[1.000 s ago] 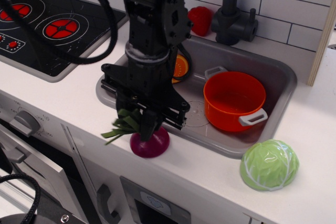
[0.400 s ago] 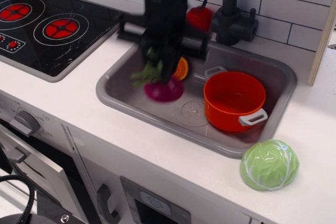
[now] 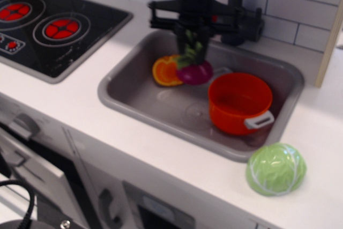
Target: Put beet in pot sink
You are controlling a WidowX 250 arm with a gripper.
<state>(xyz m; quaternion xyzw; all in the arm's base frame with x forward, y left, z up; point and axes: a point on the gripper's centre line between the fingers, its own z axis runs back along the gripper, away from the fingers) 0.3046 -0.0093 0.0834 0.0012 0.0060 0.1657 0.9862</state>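
My gripper (image 3: pixel 191 40) hangs over the back of the grey sink (image 3: pixel 131 97) and is shut on the green stalks of the beet (image 3: pixel 195 72). The dark magenta bulb hangs in the air above the basin, just left of the orange-red pot (image 3: pixel 239 102). The pot stands upright in the right half of the sink, with a grey handle towards the front; it looks empty. The beet is beside the pot's left rim, not over its opening.
An orange slice (image 3: pixel 165 71) leans in the sink's back left. A pale green cabbage (image 3: pixel 275 169) sits on the white counter at the front right. A black faucet (image 3: pixel 244 22) stands behind the sink. The stove top (image 3: pixel 48 28) lies to the left.
My gripper has lifted the beet from the counter's front edge, carried it back over the sink and then right, towards the pot. The orange slice is now mostly uncovered.
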